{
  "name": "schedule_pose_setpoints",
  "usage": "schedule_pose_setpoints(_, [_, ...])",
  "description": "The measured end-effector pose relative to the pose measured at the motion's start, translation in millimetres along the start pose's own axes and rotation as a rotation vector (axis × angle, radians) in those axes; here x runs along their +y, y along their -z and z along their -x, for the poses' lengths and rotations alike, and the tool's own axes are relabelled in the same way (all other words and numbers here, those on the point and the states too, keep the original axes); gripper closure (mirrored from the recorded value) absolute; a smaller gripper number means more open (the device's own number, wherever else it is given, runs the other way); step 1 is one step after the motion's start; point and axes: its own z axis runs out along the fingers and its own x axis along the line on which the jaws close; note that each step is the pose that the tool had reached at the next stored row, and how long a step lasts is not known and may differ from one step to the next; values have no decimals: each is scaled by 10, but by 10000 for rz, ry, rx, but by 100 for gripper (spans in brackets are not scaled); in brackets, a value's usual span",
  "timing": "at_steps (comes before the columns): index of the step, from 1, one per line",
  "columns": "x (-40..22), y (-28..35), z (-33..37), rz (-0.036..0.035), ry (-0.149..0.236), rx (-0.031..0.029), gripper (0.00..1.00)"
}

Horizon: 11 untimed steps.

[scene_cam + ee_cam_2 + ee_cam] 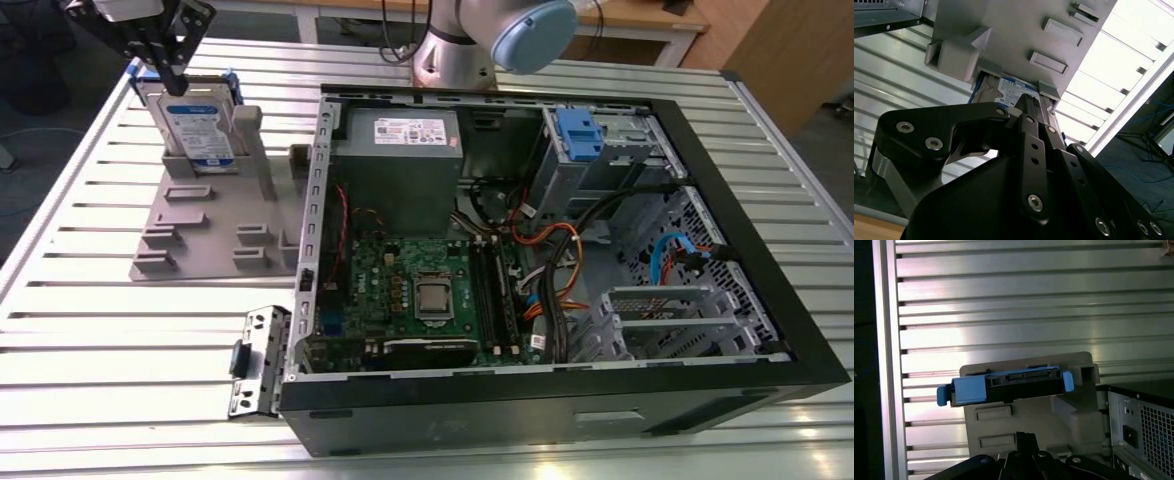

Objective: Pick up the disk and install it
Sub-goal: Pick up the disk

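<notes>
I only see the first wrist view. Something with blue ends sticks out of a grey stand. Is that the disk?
Observer: Yes. In the exterior view the flat silver metal disk stands upright in the grey plastic slotted stand, showing a white-and-blue label.
Operator: Where's the end effector?
Observer: The black end effector is right above the disk's top edge.
Operator: Is the computer open?
Observer: Yes, the black computer case lies open, green circuit board showing.

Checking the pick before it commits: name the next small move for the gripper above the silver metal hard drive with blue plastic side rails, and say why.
Probably a short, straight descent. The black gripper hangs at the top edge of the silver blue-railed disk, which stands upright in the grey plastic slotted stand; whether they touch is unclear.
</notes>
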Motion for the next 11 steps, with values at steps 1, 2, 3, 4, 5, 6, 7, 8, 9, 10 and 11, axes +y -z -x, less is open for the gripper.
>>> schedule_pose_setpoints(1, [0, 0, 0, 0, 0, 1, 90])
schedule_pose_setpoints(2, [0, 0, 0, 0, 0, 1, 90])
schedule_pose_setpoints(3, [0, 0, 0, 0, 3, 1, 90])
schedule_pose_setpoints(4, [0, 0, 0, 0, 12, 1, 90])
schedule_pose_setpoints(5, [0, 0, 0, 1, 29, 1, 90])
schedule_pose_setpoints(6, [0, 0, 0, 1, 50, 1, 90])
schedule_pose_setpoints(7, [0, 0, 0, 2, 82, 2, 90])
schedule_pose_setpoints(8, [0, 0, -1, 3, 130, 3, 90])
schedule_pose_setpoints(9, [0, 0, -1, 5, 190, 4, 90])
schedule_pose_setpoints(10, [0, 0, -1, 7, 259, 5, 90])
schedule_pose_setpoints(11, [0, 0, -1, 9, 344, 7, 90])
